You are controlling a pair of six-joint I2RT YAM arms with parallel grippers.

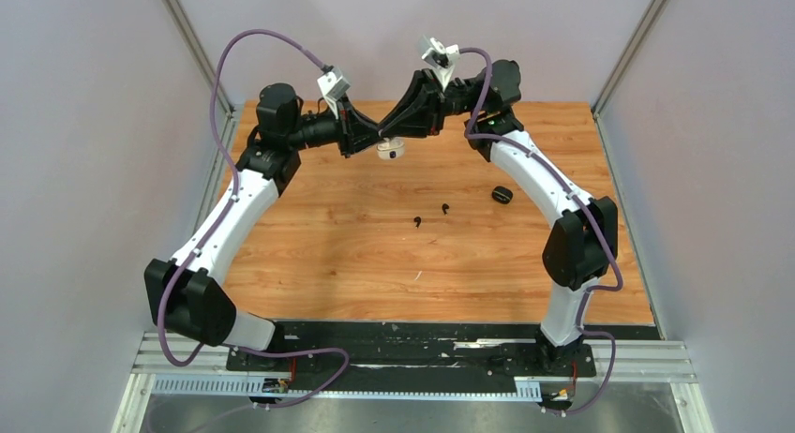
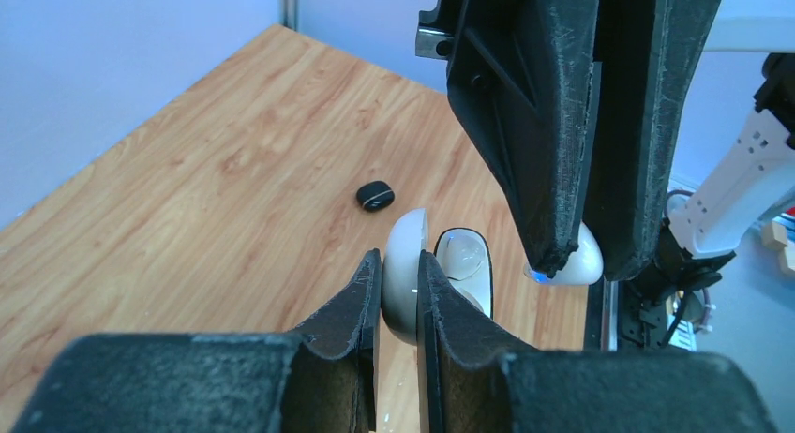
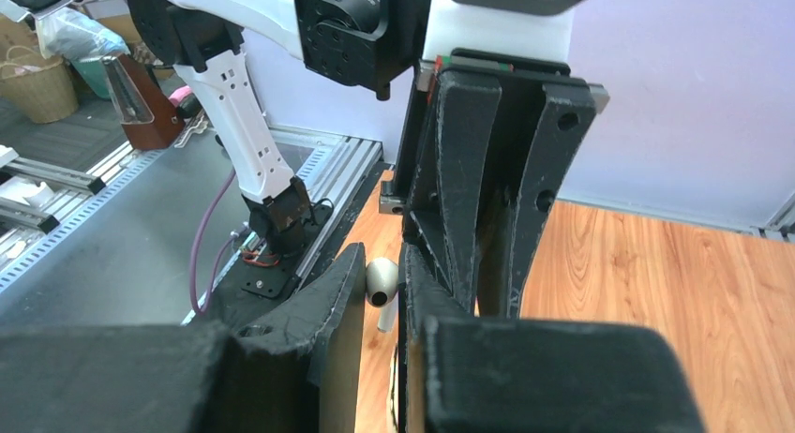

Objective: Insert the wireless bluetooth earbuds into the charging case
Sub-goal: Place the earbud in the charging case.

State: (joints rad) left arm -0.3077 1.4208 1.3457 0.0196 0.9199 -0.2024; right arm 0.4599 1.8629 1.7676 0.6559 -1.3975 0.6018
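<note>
We see our left hand (image 2: pixel 400 276) clamped on the open white case (image 2: pixel 464 255) at the bench's (image 1: pixel 328 264) 12 o'clock, our right hand (image 3: pixel 380 257) pinching a white earbud (image 3: pixel 381 283) beside it, and two black earbuds (image 1: pixel 417 221) lying mid-bench.

Both jaws crowd the white case (image 2: pixel 403 264) midair.

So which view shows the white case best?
Left wrist: the white case is close up and open, its lid clamped in the left gripper. The top view shows it only as a small white bit below the arms. In the right wrist view I cannot make it out.
</note>
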